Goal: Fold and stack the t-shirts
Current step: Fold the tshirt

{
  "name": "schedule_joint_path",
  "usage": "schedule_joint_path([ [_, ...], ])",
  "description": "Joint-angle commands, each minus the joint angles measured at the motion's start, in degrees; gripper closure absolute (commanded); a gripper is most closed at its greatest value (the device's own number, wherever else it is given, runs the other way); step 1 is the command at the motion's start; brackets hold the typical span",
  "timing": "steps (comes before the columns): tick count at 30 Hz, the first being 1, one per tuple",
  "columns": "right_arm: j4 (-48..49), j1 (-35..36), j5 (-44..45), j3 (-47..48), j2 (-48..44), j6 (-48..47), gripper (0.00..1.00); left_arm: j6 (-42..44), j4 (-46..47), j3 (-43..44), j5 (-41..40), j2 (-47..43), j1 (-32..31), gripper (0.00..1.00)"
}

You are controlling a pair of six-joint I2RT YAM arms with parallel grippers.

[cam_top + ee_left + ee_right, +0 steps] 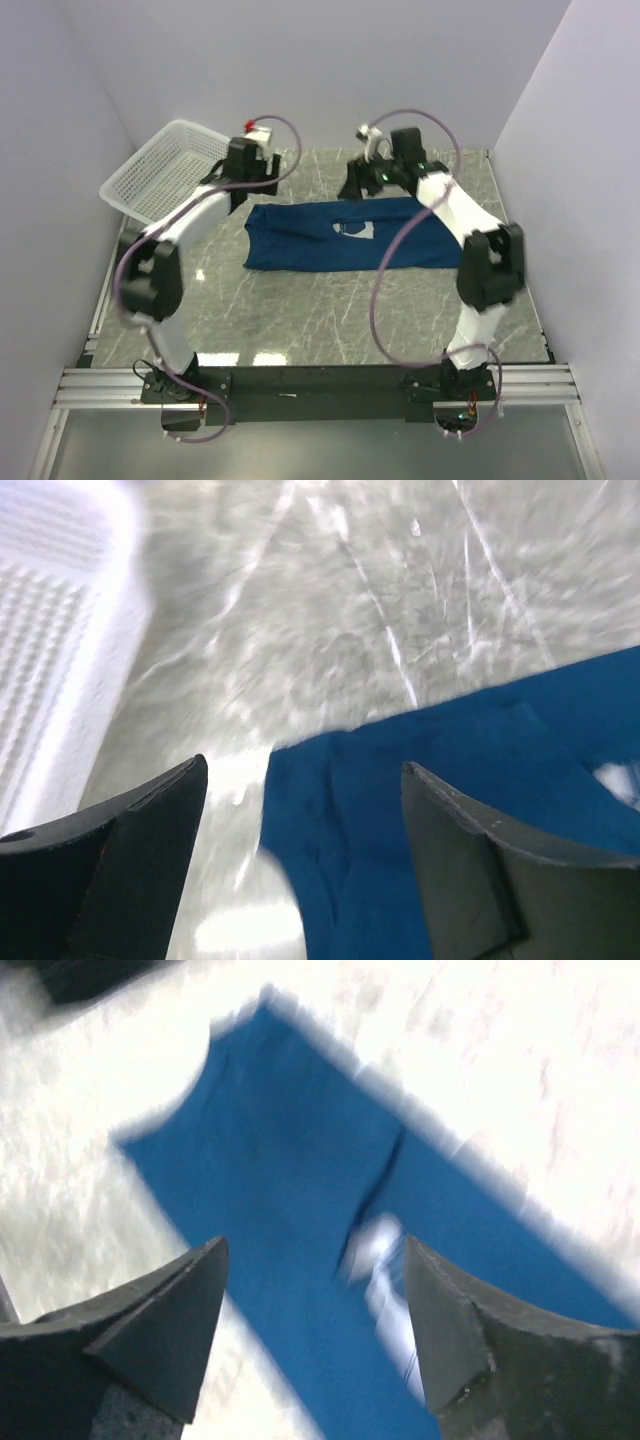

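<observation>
A dark blue t-shirt (pixel 330 240) is lying on the grey marbled table (pixel 300 310), stretched as a wide band across the middle of the overhead view, a little above centre. A small part of its pale print (pixel 355 229) is showing near the middle of the band. The cloth is looking folded lengthwise, though the layers are hard to tell apart from above.

The left gripper (pixel 238 190) is hanging over the band's upper left corner, just right of the white mesh basket (pixel 160 175), which is sitting tilted at the upper left of the frame. In the left wrist view its claw (pixel 302 763) is standing wide open, with nothing between the two dark fingers (pixel 140 850). The blue cloth (pixel 450 770) is filling the lower right there and the basket wall (pixel 50 630) is glowing white at the left edge.

The right gripper (pixel 358 188) is hanging over the upper edge of the shirt, just above the print. Its wrist view is blurred, but its claw (pixel 315 1242) is also standing open and gripping nothing. The shirt (pixel 280 1160) is running diagonally beneath it from upper left to lower right, and the pale print (pixel 378 1250) is showing between the fingertips (a smear only, no detail readable).
</observation>
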Motion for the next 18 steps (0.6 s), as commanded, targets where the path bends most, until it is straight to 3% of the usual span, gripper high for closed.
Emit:
schedule_joint_path([
  [1, -9.59, 1.87, -3.13, 18.57, 16.21, 11.11, 0.24, -7.84, 7.29, -9.71, 1.05, -16.69, 2.43, 0.17],
  [5, -2.58, 4.42, 1.88, 17.98, 19.22, 18.41, 0.23, -12.68, 10.46, -23.95, 8.08, -32.34, 3.75, 0.15],
  [9, -7.04, 6.18, 5.23, 25.43, 25.27, 21.58, 0.24, -15.23, 8.90, -33.80, 11.51, -46.91, 4.36, 0.14],
  [18, -8.28, 7.50, 7.77, 29.14, 31.34, 25.36, 0.30, -29.02, 6.77, -50.32, 17.57, -62.76, 4.37, 0.14],
])
